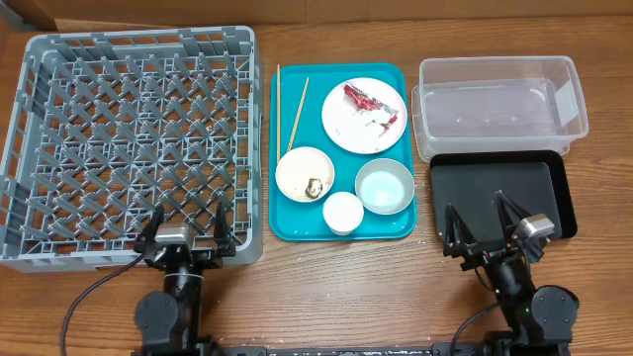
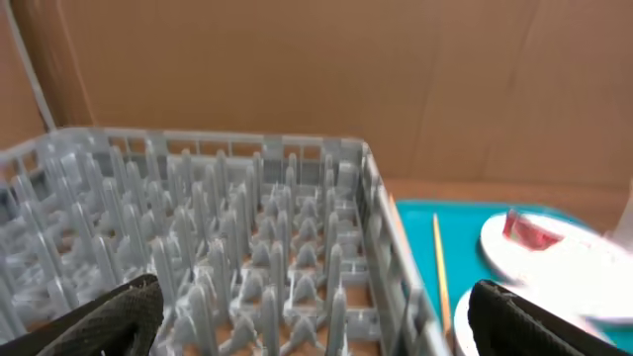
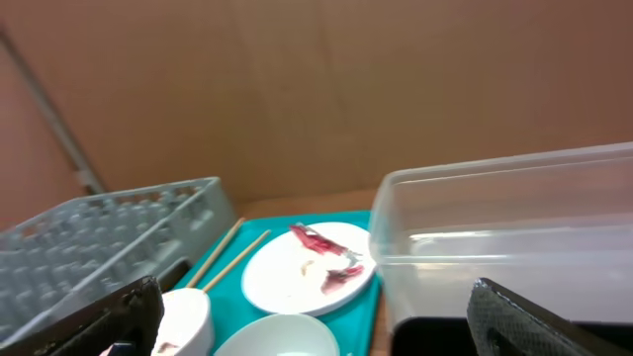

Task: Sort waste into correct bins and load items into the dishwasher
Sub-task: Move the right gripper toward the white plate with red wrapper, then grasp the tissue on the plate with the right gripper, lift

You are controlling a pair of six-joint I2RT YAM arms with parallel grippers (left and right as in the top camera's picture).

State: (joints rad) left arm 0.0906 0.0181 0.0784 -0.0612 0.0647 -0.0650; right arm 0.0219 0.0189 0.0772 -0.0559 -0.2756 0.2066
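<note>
Left pincer (image 1: 186, 225), fingers apart, hangs over the grey dish rack (image 1: 138, 42)'s near wall. The teal tray (image 1: 280, 222) carries two chopsticks (image 1: 297, 114), one plate (image 1: 364, 116) with wrapper (image 1: 361, 98), cream bowl (image 1: 305, 173), blue-grey bowl (image 1: 385, 185), one cup (image 1: 343, 212). Right pincer (image 1: 478, 220), spread, overhangs the black tray (image 1: 499, 188) near the clear tub (image 1: 495, 64).

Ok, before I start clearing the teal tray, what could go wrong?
The wrapper sits loose on the plate; tilting it early may drop it.
The chopsticks lie flat on the teal tray, likely hard to pinch.
The white cup crowds the cream bowl and blue bowl; a grasp could knock them.
</note>
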